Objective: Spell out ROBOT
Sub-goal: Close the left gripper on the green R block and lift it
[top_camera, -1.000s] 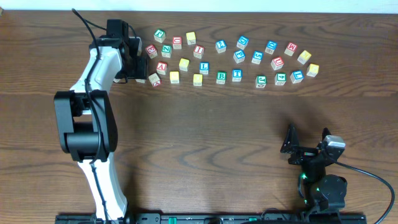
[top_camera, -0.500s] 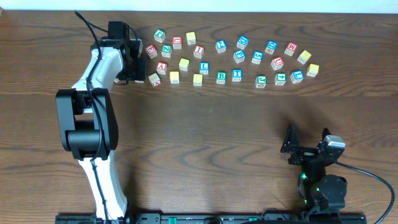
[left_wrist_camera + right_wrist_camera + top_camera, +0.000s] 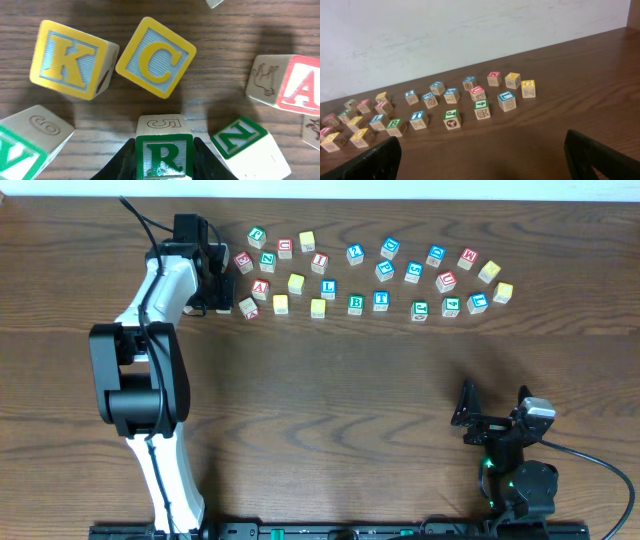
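Observation:
In the left wrist view my left gripper (image 3: 164,162) is shut on the green-framed R cube (image 3: 163,154), with a black finger (image 3: 121,161) against each side. In the overhead view this gripper (image 3: 222,288) is at the left end of the cube cluster and hides the R. The green-framed B (image 3: 355,304) and blue-framed T (image 3: 380,300) stand side by side in the front row. Several yellow-faced cubes (image 3: 296,283) lie left of them. My right gripper (image 3: 490,420) is open and empty at the front right, far from the cubes.
Close around the R stand the yellow-framed K (image 3: 70,59) and C (image 3: 156,56) cubes, a green N (image 3: 245,142) and a red A (image 3: 300,82). Many more letter cubes spread right along the table's back (image 3: 440,280). A blue L cube (image 3: 327,289) is near the yellow cubes.
The left arm has stayed in place at the cluster's left end. The right arm has not moved.

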`<state>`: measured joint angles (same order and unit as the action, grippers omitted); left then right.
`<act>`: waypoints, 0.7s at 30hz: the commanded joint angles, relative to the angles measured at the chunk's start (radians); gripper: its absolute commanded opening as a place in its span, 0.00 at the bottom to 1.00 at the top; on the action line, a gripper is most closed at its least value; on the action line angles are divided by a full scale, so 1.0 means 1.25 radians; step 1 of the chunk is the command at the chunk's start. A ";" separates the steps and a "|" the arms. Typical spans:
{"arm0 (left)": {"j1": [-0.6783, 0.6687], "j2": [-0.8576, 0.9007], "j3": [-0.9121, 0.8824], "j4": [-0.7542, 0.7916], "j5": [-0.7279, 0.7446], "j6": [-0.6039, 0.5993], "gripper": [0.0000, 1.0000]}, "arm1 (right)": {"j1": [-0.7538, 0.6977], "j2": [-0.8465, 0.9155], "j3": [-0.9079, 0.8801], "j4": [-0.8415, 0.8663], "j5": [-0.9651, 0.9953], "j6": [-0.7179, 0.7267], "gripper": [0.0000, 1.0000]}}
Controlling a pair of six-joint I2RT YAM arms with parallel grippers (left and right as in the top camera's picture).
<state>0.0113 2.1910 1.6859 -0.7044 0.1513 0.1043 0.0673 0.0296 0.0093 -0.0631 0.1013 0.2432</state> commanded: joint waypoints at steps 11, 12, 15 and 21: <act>-0.044 -0.289 0.014 -0.139 -0.006 -0.059 0.27 | -0.006 -0.004 -0.003 0.000 0.001 -0.010 0.99; -0.055 -0.306 0.014 -0.157 -0.006 -0.061 0.27 | -0.006 -0.004 -0.003 0.000 0.001 -0.010 0.99; -0.093 -0.346 0.014 -0.222 -0.006 -0.070 0.27 | -0.006 -0.004 -0.003 0.000 0.000 -0.010 0.99; -0.167 -0.360 0.009 -0.356 -0.006 -0.142 0.27 | -0.006 -0.004 -0.003 0.000 0.000 -0.010 0.99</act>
<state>-0.1699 1.7420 1.6913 -1.1122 0.1516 -0.0078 0.0673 0.0296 0.0093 -0.0628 0.1013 0.2436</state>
